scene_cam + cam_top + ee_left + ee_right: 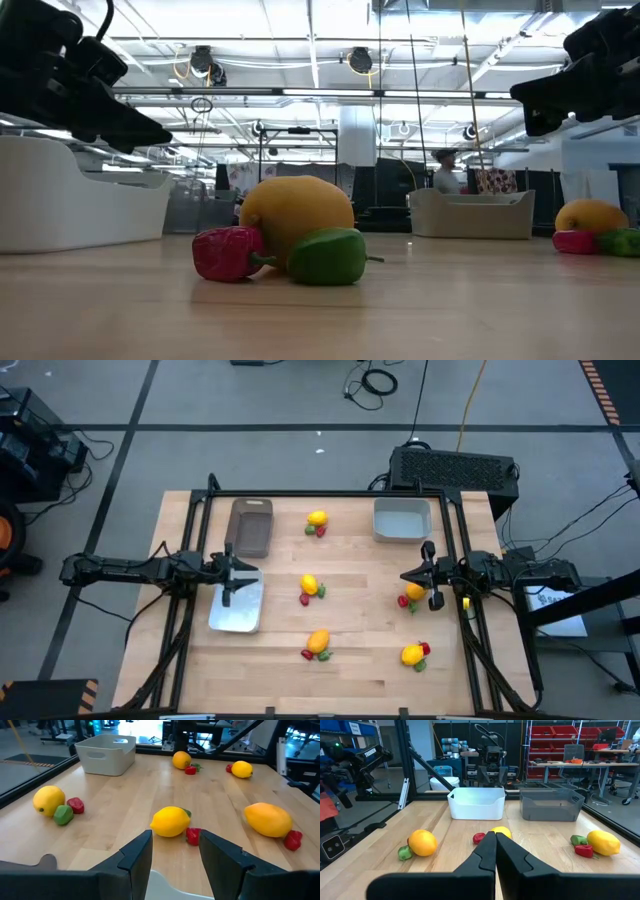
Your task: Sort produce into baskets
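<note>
Several clusters of produce lie on the wooden table: yellow-orange lemons with red peppers and green pieces at the far middle [316, 520], the centre [310, 587], the near middle [318, 643], the near right [414, 653] and the right [413, 596]. A grey-brown tray [250, 525], a white tray [237, 610] and a pale grey bin [402, 520] stand on the table. My left gripper [175, 850] is open and empty above the white tray's far end [240, 573]. My right gripper [495, 842] is shut and empty, just beyond the right cluster [412, 575].
A black vented box [455, 465] stands beyond the table's far right corner. A dark metal frame [330, 493] runs along the table's far edge and sides. Bare wood lies between the clusters.
</note>
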You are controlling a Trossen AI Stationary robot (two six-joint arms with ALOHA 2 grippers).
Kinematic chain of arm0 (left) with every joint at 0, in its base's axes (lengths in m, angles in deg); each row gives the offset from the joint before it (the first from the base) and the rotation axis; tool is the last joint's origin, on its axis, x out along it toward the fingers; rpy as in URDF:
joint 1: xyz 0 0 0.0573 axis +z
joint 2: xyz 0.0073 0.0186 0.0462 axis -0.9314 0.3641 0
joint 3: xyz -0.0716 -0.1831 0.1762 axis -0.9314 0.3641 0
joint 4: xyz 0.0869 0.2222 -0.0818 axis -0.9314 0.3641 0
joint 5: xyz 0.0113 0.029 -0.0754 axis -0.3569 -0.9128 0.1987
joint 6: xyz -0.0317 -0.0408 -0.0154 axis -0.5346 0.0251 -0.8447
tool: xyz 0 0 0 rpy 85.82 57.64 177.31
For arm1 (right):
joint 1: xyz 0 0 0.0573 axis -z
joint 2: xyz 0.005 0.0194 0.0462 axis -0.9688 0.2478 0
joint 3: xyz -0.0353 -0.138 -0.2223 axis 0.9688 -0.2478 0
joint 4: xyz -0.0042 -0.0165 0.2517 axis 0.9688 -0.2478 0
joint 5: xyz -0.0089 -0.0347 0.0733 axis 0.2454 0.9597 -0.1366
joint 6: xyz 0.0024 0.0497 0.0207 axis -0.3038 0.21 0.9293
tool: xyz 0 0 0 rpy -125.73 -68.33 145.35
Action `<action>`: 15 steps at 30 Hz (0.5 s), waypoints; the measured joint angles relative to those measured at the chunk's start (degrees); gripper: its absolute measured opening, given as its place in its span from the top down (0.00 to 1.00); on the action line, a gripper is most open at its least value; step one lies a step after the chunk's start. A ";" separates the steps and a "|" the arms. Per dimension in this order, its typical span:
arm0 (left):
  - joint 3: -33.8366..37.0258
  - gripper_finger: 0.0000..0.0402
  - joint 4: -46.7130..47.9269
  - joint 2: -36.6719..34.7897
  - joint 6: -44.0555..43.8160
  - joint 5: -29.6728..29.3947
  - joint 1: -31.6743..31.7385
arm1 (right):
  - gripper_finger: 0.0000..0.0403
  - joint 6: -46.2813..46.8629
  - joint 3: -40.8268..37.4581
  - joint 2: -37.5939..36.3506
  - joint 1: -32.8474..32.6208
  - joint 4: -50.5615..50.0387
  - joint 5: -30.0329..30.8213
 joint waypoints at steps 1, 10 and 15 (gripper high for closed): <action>0.00 0.58 -0.05 0.01 -0.16 -0.99 0.00 | 1.00 0.01 -0.01 0.00 0.00 0.01 0.00; 0.00 0.58 -0.63 0.01 5.09 -7.21 0.02 | 1.00 -0.60 -0.01 0.00 -0.01 1.92 1.88; -0.01 0.58 -4.57 0.02 -2.38 -7.07 0.02 | 1.00 0.35 -0.02 0.41 0.00 3.04 2.01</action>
